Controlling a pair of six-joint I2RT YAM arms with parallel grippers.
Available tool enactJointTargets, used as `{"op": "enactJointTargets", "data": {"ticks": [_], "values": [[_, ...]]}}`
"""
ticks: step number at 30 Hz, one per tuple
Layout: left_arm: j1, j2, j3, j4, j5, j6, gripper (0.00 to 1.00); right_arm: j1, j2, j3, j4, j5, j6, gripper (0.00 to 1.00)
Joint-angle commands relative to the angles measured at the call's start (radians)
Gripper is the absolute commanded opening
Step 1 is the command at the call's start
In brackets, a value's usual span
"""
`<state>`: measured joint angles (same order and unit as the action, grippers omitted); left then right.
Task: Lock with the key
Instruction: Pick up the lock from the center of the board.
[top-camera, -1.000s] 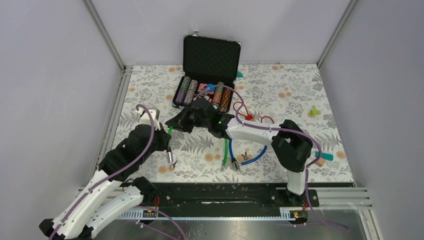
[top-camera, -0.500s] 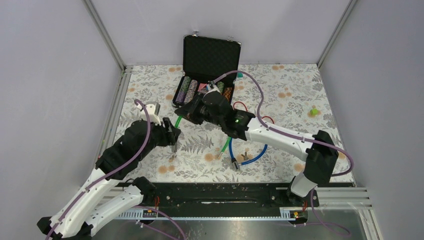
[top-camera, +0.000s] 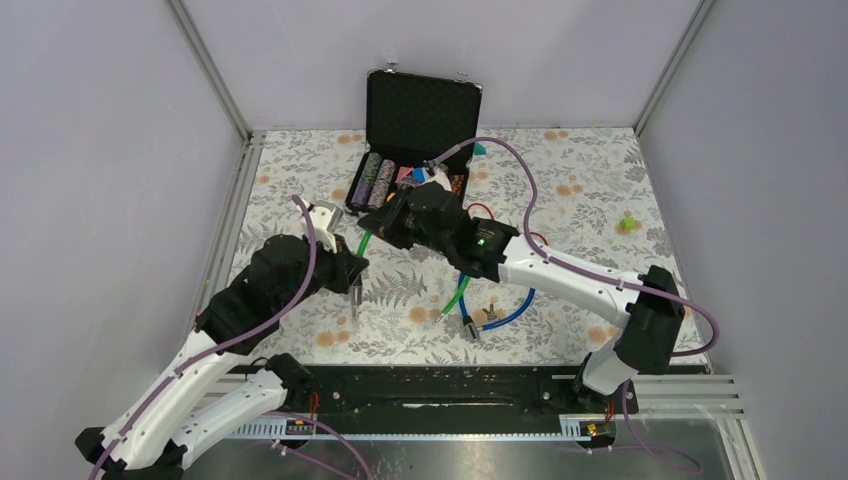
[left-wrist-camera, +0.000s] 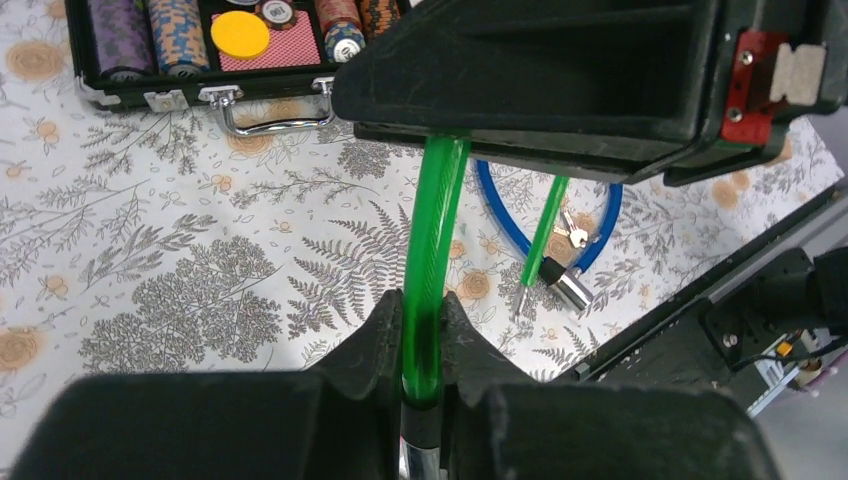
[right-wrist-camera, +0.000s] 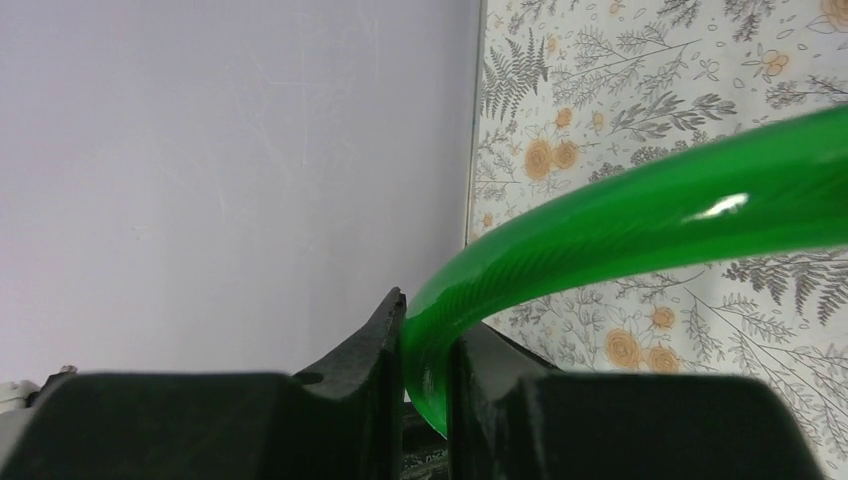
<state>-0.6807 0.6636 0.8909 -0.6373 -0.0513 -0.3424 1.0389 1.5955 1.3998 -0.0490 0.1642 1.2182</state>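
Sensibly, with left gripper (left-wrist-camera: 420, 312) and right gripper (right-wrist-camera: 426, 335) both clamped on the green cable lock (left-wrist-camera: 432, 220), lifted just near of the case (left-wrist-camera: 150, 97), keep it taut and steer its metal tip (left-wrist-camera: 417, 462) right toward the barrel (left-wrist-camera: 568, 288).

I'm counting two arms: left arm (top-camera: 250, 300), right arm (top-camera: 565, 275). One open case (top-camera: 420, 100) holding four chip rows (left-wrist-camera: 118, 30), one yellow disc (left-wrist-camera: 240, 35). I'm seeing three locks: green cable lock (left-wrist-camera: 432, 230), blue cable lock (left-wrist-camera: 488, 192), red cable lock. Keys (left-wrist-camera: 572, 232) number unclear.
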Motion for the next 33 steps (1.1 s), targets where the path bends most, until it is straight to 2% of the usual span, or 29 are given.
{"op": "enactJointTargets", "data": {"ticks": [1, 3, 11, 14, 20, 24, 30, 33], "values": [[0.015, 0.001, 0.05, 0.086, 0.045, 0.111, 0.0, 0.017, -0.09, 0.066, -0.025, 0.014, -0.039, 0.0], [0.015, -0.01, 0.053, 0.121, 0.047, 0.121, 0.0, 0.018, -0.098, 0.062, -0.034, 0.016, -0.052, 0.06], [0.015, -0.121, 0.047, 0.336, -0.026, 0.138, 0.0, 0.018, -0.24, -0.106, 0.021, 0.065, -0.13, 0.6], [0.015, -0.154, 0.048, 0.41, -0.054, 0.145, 0.0, 0.018, -0.327, -0.195, 0.064, 0.076, -0.177, 0.72], [0.015, -0.201, 0.057, 0.502, -0.07, 0.142, 0.0, 0.018, -0.529, -0.342, 0.059, 0.089, -0.392, 0.77], [0.015, -0.227, 0.062, 0.548, -0.077, 0.104, 0.0, 0.016, -0.676, -0.429, -0.023, 0.11, -0.515, 0.8], [0.015, -0.257, 0.053, 0.627, -0.084, 0.031, 0.0, 0.016, -0.856, -0.54, -0.134, 0.242, -0.58, 0.87], [0.015, -0.252, 0.066, 0.633, -0.08, -0.001, 0.0, 0.017, -0.913, -0.583, -0.154, 0.25, -0.582, 0.88]]}}
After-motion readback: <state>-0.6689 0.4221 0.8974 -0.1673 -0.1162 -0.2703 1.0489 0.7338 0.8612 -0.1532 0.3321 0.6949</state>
